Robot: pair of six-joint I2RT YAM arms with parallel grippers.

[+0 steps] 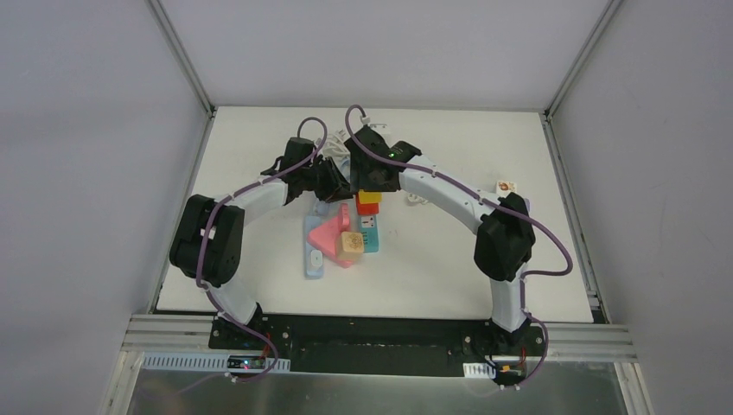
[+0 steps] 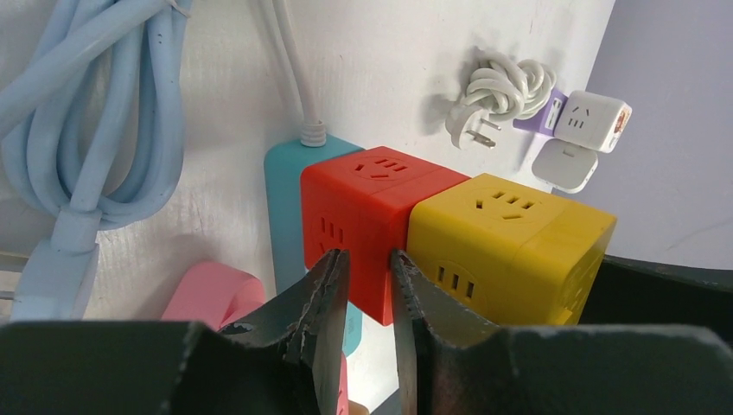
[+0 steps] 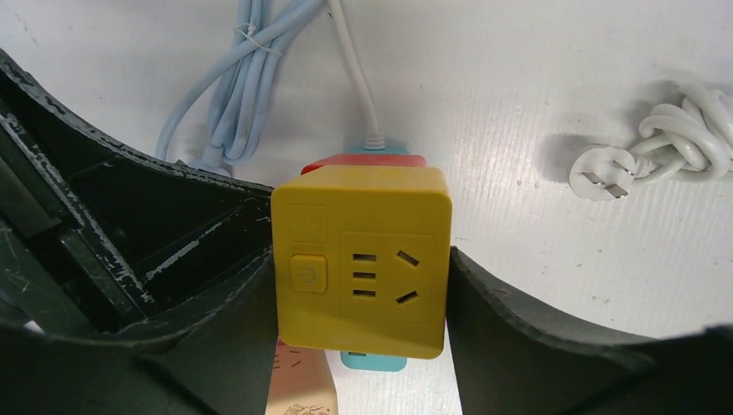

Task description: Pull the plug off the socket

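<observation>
The right gripper (image 3: 361, 277) clamps the yellow plug cube (image 3: 361, 251), whose socket face points toward its camera. Only the left wrist view shows it plainly joined sideways to the red socket cube (image 2: 367, 203), just beyond the left gripper (image 2: 367, 259). That gripper's jaws are nearly together, and I cannot tell if they grip.

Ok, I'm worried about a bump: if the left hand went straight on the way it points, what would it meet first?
The red cube, most likely: its near corner shows right past the left hand's nearly closed fingertips, though depth is unclear.
</observation>
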